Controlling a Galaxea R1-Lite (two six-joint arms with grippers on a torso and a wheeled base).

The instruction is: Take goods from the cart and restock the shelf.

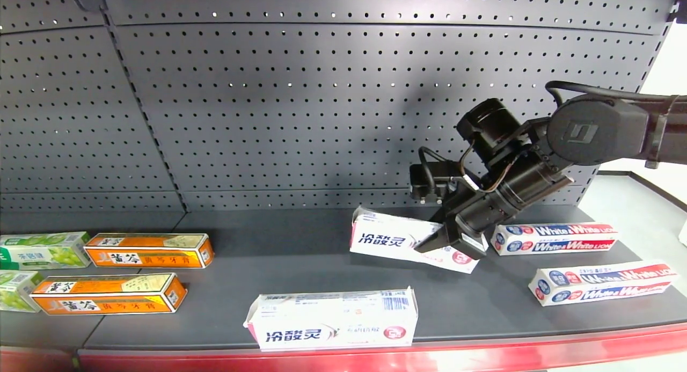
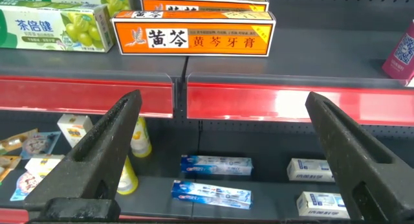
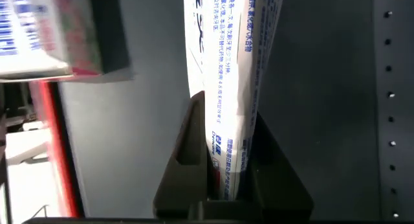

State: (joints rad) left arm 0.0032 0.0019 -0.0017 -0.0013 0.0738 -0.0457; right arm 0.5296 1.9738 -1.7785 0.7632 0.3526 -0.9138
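The right gripper has its fingers clamped on one end of a white toothpaste box, which sits slanted at the back of the shelf, behind a matching box. Pinched at its end, the thin card may crush, and on release the box could settle askew or get dragged into the red-and-blue box just beside it. All the cartons look shut, so their contents are hidden. The left gripper holds its fingers wide near the shelf's red edge.
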